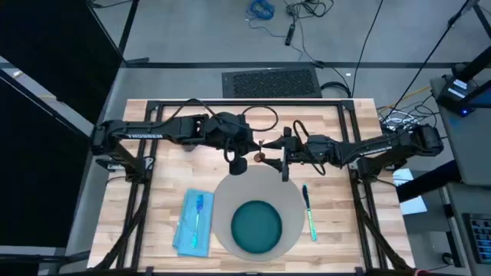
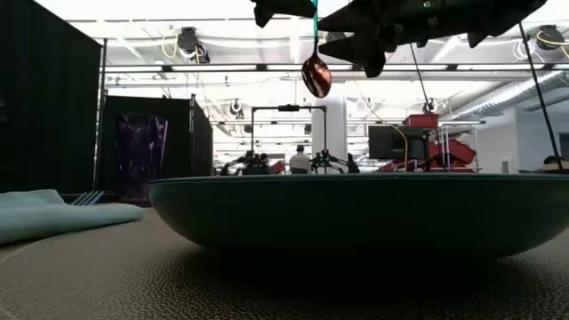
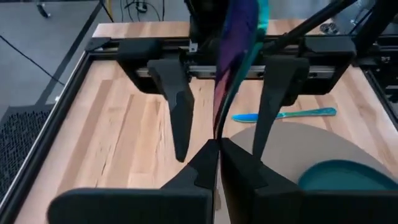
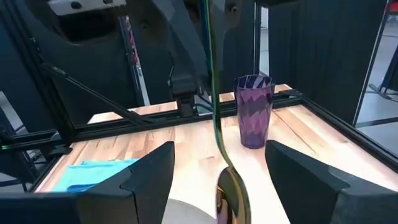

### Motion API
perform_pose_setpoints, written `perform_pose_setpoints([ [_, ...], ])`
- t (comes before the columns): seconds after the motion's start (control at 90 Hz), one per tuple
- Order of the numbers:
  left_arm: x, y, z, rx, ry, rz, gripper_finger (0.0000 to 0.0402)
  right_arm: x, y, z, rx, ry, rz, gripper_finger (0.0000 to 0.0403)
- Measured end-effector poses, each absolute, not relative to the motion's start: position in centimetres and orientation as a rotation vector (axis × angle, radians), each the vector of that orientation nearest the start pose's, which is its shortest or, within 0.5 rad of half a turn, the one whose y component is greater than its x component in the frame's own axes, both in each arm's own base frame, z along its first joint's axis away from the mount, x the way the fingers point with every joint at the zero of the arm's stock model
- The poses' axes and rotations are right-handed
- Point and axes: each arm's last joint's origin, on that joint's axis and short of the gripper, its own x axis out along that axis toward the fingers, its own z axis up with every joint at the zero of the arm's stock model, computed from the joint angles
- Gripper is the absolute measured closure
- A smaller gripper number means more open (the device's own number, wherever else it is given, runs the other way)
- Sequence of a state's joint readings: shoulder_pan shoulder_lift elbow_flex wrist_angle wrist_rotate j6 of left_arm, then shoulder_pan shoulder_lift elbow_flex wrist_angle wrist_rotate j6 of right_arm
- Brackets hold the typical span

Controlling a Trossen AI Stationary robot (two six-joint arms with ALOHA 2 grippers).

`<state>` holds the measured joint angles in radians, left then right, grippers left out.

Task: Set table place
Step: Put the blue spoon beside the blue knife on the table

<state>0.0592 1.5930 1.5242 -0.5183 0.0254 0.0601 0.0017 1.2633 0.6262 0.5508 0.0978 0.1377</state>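
Holding a spoon pinched tight in our left gripper, we hang it bowl-down above the mat's far edge, mid-table. Our right gripper waits alongside, fingers spread wide around the spoon without touching. On the mat sits a teal bowl.

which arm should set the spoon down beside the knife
Right, probably. The left gripper holds the spoon, but the right gripper, open, straddles it, and the knife lies on the right arm's side of the placemat.

Grey floor with loose cables, a floor grate, and black curtains.
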Motion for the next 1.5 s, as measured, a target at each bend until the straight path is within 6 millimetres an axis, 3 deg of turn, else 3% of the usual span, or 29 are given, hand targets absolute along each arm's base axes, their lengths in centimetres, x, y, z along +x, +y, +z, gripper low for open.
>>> perform_pose_setpoints([
  [0.511,36.8,2.9,34.4,0.017,0.594,-0.009,0.0402,26.9,-0.3,24.9,0.141,0.079,-0.108,0.0181],
  [0.711,36.8,2.9,34.4,0.015,0.595,-0.013,0.0402,26.9,-0.3,24.9,0.126,0.084,-0.108,0.0252],
  [0.778,36.8,2.9,34.4,0.015,0.595,-0.013,0.0402,26.9,-0.3,24.8,0.120,0.090,-0.108,0.0289],
  [0.867,36.7,2.9,34.3,0.014,0.599,-0.013,0.0402,26.9,-0.3,24.6,0.110,0.114,-0.109,0.0368],
  [0.956,36.7,2.8,34.3,0.014,0.599,-0.014,0.0402,26.8,-0.3,24.3,0.107,0.143,-0.109,0.0395],
  [1.5,36.7,2.9,34.3,0.009,0.606,-0.009,0.0397,26.8,-0.7,24.0,0.135,0.178,-0.079,0.0403],
])
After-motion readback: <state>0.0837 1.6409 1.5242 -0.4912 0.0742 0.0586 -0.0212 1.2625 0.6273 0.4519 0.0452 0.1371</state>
